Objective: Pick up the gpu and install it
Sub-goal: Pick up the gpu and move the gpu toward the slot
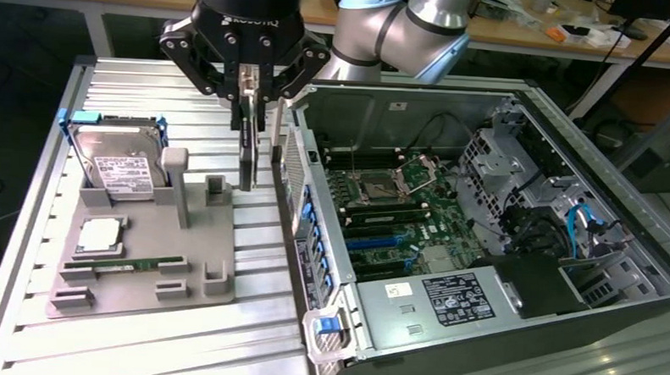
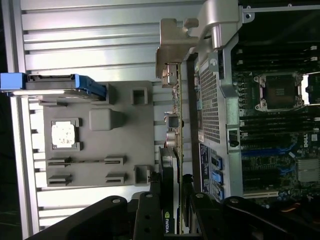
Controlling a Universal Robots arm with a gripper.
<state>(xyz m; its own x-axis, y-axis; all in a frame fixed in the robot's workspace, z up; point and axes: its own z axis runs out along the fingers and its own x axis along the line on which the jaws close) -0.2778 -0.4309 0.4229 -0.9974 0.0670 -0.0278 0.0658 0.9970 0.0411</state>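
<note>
From the exterior view, the gripper (image 1: 253, 95) is clamping its jaws on the top edge of the gpu (image 1: 249, 154). The card is hanging upright and edge-on over the edge of the grey holder plate (image 1: 196, 258) that faces the open computer case (image 1: 602, 275), just beside the case's rear wall. The hard drive (image 1: 119, 163) is standing at the plate's far corner, and the memory stick (image 1: 122, 265) is lying near its front edge. The ribbed table (image 1: 135, 348) is carrying it all.

From the wrist view, the gripper (image 2: 172, 182) is pinching the gpu (image 2: 176, 130) between both fingers (image 2: 150, 200). The card's silver bracket (image 2: 172, 47) is pointing away, running between the holder plate (image 2: 95, 170) and the case (image 2: 210, 100).
</note>
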